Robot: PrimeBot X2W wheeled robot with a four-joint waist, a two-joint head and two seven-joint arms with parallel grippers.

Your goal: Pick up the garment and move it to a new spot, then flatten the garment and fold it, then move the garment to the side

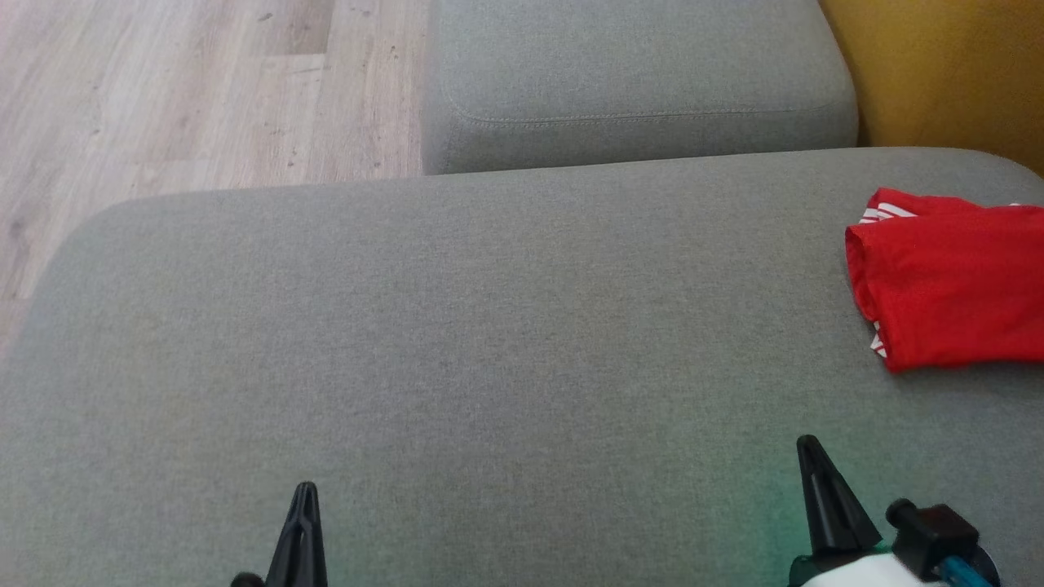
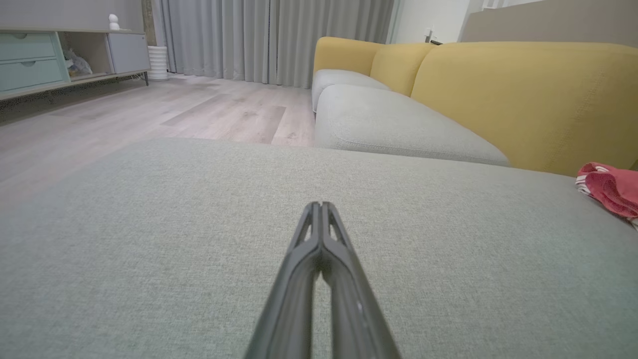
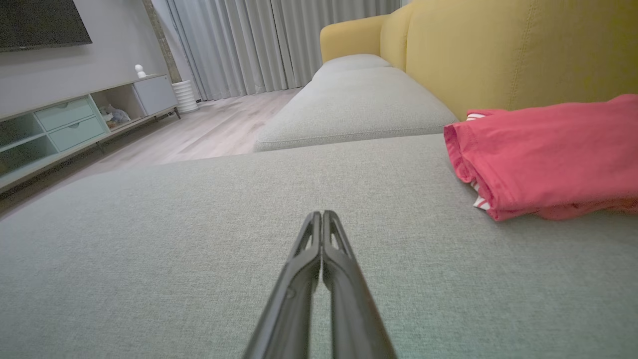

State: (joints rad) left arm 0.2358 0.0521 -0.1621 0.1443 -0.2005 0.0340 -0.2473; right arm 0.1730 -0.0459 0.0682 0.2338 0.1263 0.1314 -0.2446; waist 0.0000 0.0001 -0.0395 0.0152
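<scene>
Left tool (image 1: 306, 489) over grey cushion (image 1: 489, 326); floor (image 1: 163, 106) beyond.

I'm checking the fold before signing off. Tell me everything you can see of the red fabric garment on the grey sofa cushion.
The red fabric garment lies folded into a compact, roughly rectangular bundle of thin, soft-looking cloth, with red-and-white striped trim peeking out at two corners of its left end. It rests flat on the grey woven seat cushion, at the right side near the yellow backrest; its right end runs past the head view's edge. Nothing else touches the visible part.
</scene>
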